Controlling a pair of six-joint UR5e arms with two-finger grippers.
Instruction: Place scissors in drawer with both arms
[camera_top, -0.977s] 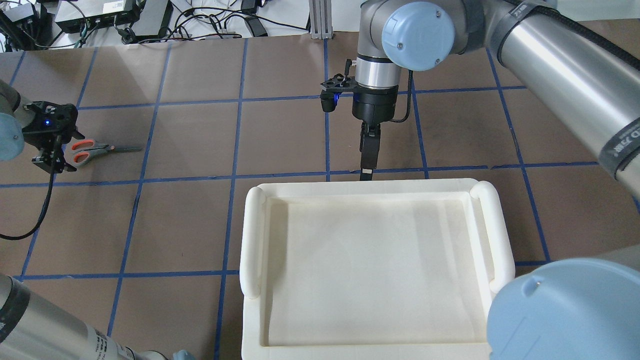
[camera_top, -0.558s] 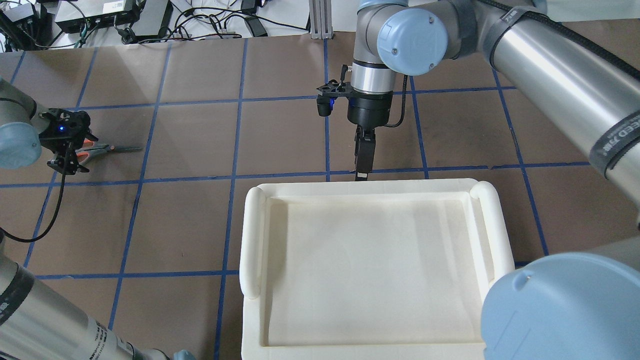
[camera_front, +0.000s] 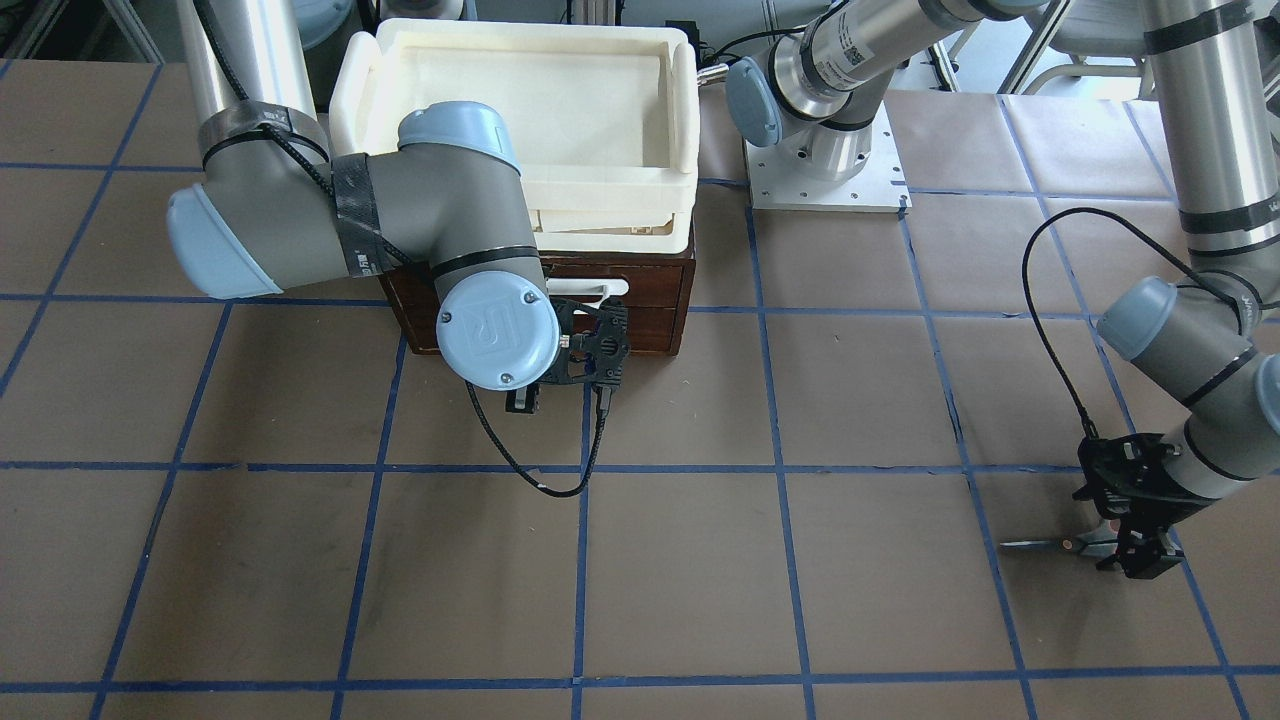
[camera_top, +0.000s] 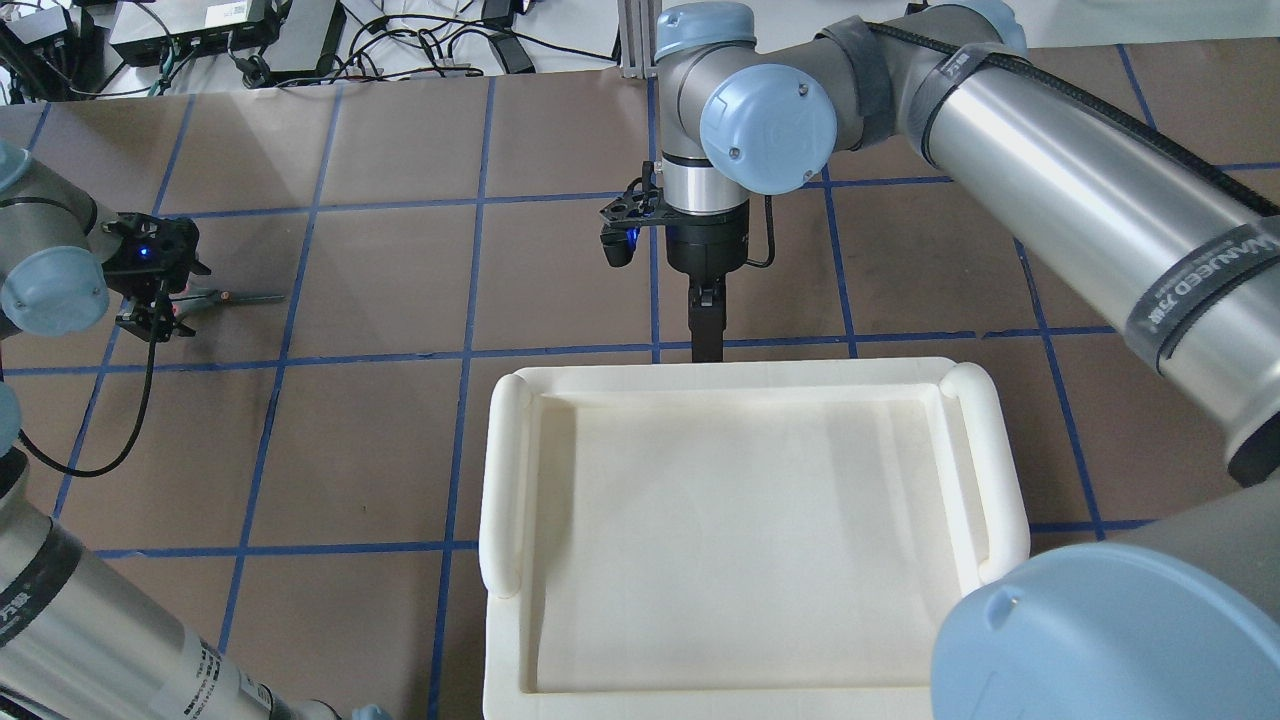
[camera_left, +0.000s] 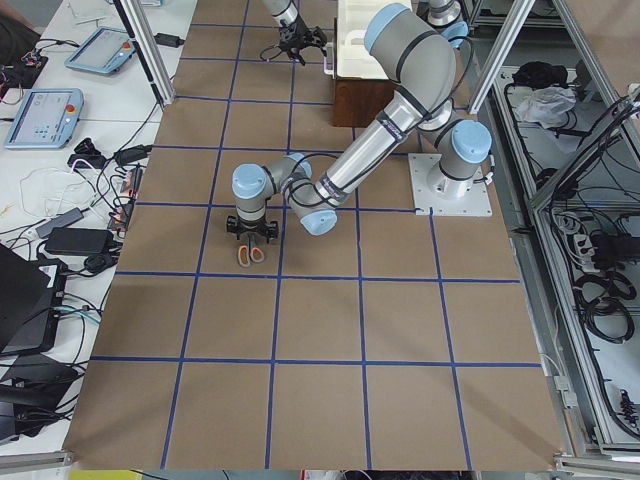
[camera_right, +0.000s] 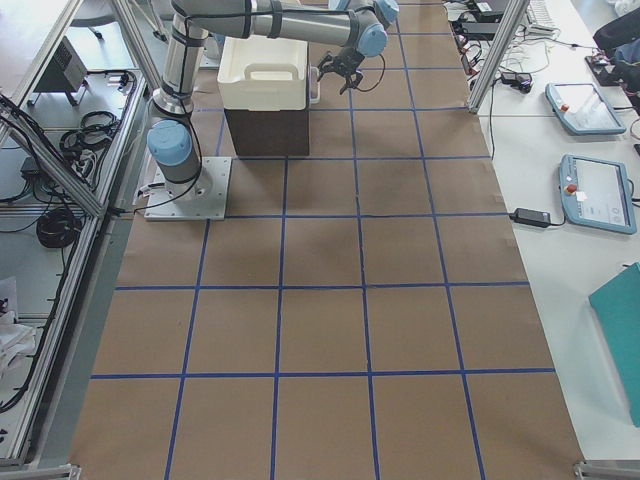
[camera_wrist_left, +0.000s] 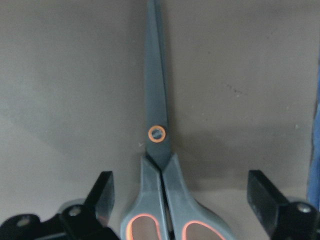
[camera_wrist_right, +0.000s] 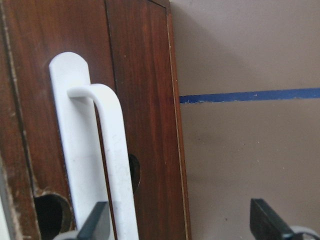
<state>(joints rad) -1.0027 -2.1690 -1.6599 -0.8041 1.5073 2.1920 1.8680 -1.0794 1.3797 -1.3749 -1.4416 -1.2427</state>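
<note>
The scissors (camera_wrist_left: 157, 135) lie flat on the brown table, blades pointing away from the wrist. My left gripper (camera_wrist_left: 182, 192) is open and low over them, one finger on each side of the grey, orange-lined handles. In the overhead view this gripper (camera_top: 150, 322) covers the handles and only the blades (camera_top: 245, 297) show. The dark brown drawer (camera_wrist_right: 145, 100) with its white bar handle (camera_wrist_right: 110, 150) stands under the cream tray. My right gripper (camera_wrist_right: 180, 225) is open right in front of the drawer, one fingertip beside the handle. It hangs at the tray's far edge in the overhead view (camera_top: 706, 340).
A cream-white plastic tray (camera_top: 505, 480) sits on top of the drawer cabinet (camera_front: 650, 290). The right arm's elbow (camera_front: 480, 320) hides much of the drawer front in the front-facing view. Cables and boxes (camera_top: 200, 30) lie beyond the table's far edge.
My left gripper has moved right over the scissors' handles, which no longer show from overhead. My right wrist has shifted left along the tray's far edge and turned.
</note>
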